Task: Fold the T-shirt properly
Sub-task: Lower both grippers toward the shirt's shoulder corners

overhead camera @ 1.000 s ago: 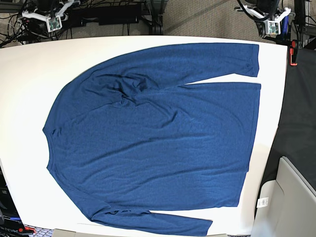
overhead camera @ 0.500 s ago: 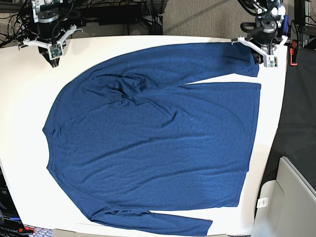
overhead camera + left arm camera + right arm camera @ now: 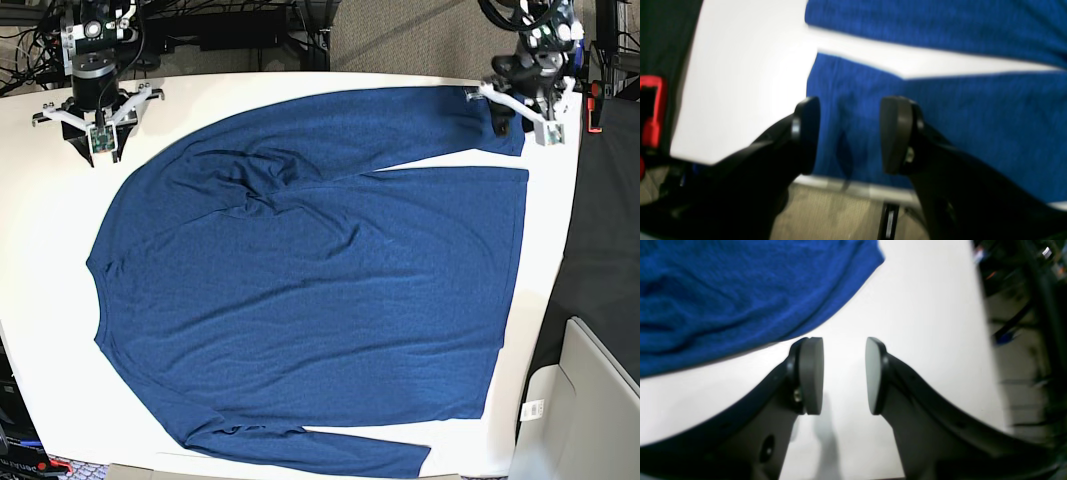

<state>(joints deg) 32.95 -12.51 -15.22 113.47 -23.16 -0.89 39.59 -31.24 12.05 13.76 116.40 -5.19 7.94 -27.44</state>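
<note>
The T-shirt lies spread flat on the white table, neck at the left, hem at the right, one long sleeve along the far edge and one along the near edge. My left gripper hangs open over the far sleeve's cuff, with nothing between its fingers; in the left wrist view the left gripper straddles the cuff's edge. My right gripper stands open above bare table just beyond the far shoulder. In the right wrist view the right gripper has the T-shirt to its upper left.
A red clamp sits at the table's far right corner, also seen as the red clamp in the left wrist view. Cables and equipment crowd the floor behind the table. A grey box stands at the lower right, beside a dark strip.
Both arms came forward from the back and lowered toward the table's far edge. Both grippers went from shut to open. The shirt has not moved.
</note>
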